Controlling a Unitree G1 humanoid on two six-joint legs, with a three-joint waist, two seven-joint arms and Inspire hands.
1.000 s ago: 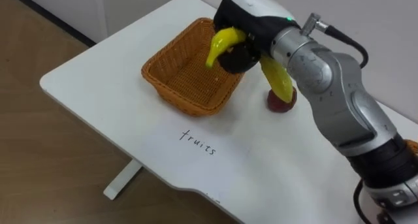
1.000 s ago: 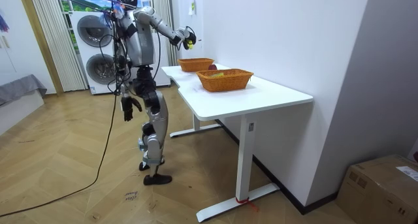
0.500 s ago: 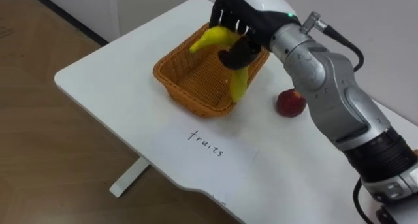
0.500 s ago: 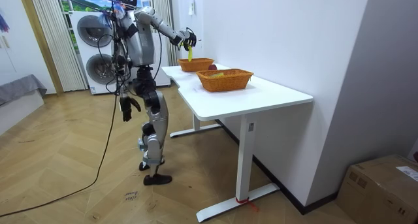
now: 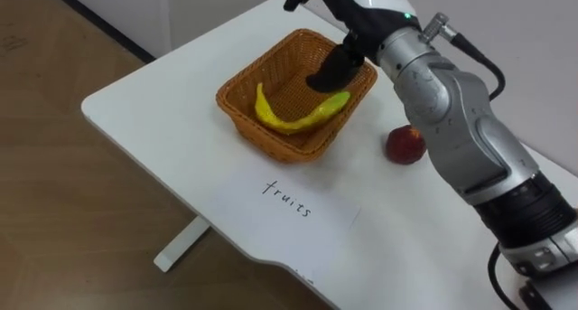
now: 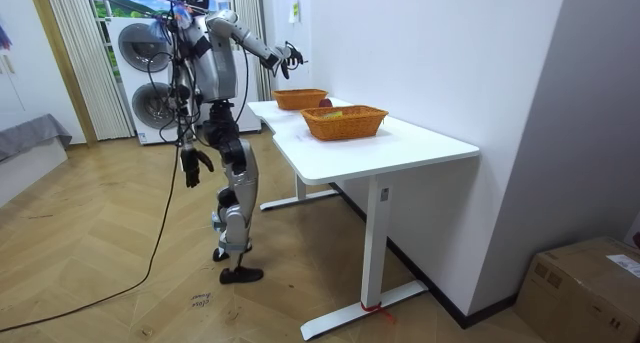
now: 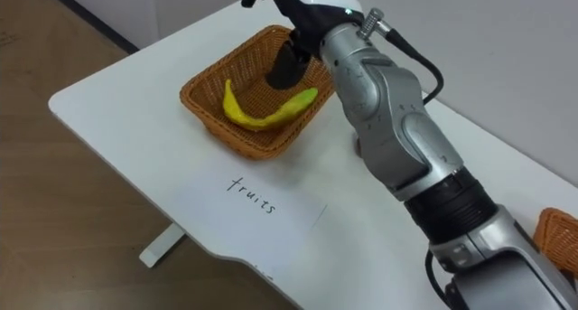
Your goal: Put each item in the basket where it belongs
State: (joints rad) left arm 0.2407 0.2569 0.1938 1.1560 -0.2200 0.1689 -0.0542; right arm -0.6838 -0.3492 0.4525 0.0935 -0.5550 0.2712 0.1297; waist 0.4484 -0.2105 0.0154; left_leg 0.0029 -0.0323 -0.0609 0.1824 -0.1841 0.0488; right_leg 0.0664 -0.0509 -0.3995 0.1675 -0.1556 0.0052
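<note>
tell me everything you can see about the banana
The banana is a single curved yellow fruit, greenish at one tip, unpeeled. It lies on its side inside the woven wicker basket, its greenish end toward the basket's right side. The right hand is open above it, not gripping it.

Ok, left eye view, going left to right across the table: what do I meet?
The basket rim → banana inside it → apple. The right hand hangs over the basket, just before the apple.
</note>
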